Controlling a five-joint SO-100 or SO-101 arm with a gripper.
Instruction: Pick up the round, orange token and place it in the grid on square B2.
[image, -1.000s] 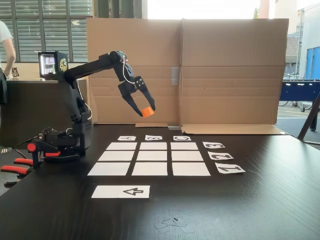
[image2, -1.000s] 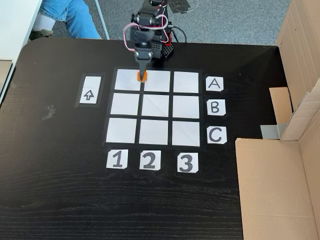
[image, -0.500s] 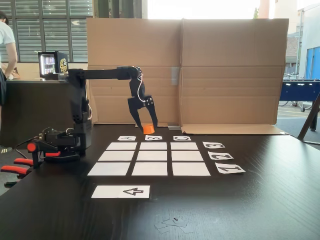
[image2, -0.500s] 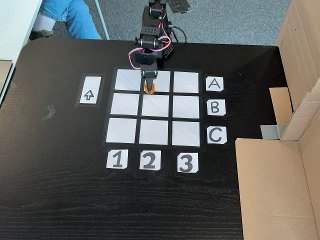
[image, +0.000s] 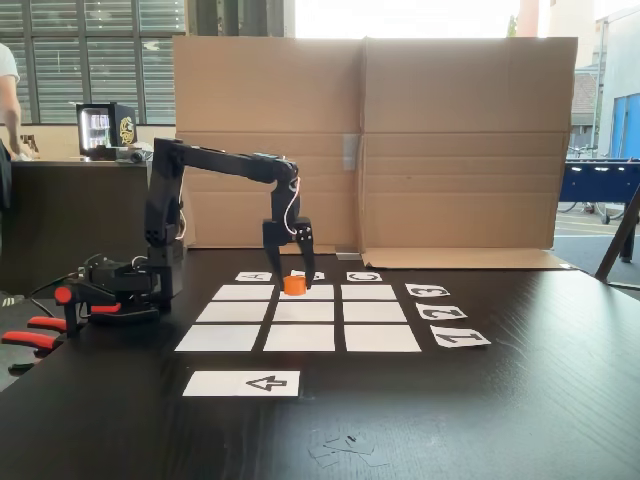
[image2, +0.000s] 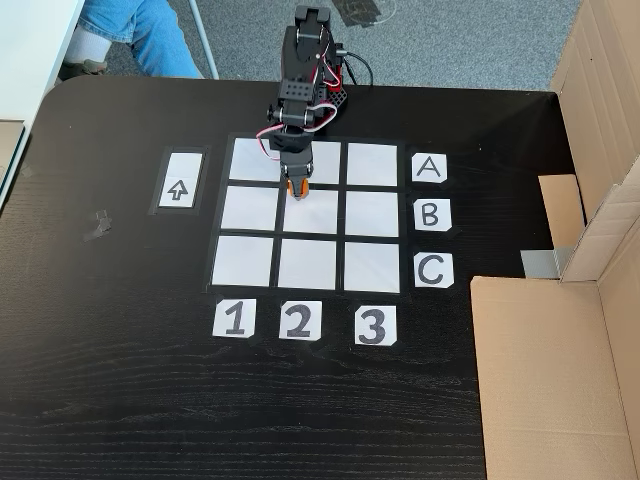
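Observation:
My gripper (image: 294, 284) points straight down and is shut on the orange token (image: 294, 286), which it holds low over the grid (image: 378, 338). In the fixed view from above, the token (image2: 297, 191) and the gripper (image2: 297, 189) hang at the line between the A2 cell and square B2 (image2: 320, 216), towards the column 1 side. Square B2 (image: 310, 312) lies bare and white in the middle of the grid (image2: 372, 266). From the side, the token seems to float slightly above the paper. The fingers hide part of it.
A white strip with a black arrow (image: 241, 383) lies beside the grid. A tall cardboard wall (image: 400, 140) stands behind the table, with more cardboard (image2: 560, 370) on it. A black device with orange handles (image: 60, 310) sits near the arm's base. A person's legs (image2: 130, 35) show beyond the table edge.
The arm has stretched out and come down, carrying the token from high above the A row's edge down to just over the A2–B2 line. The gripper stayed shut on it.

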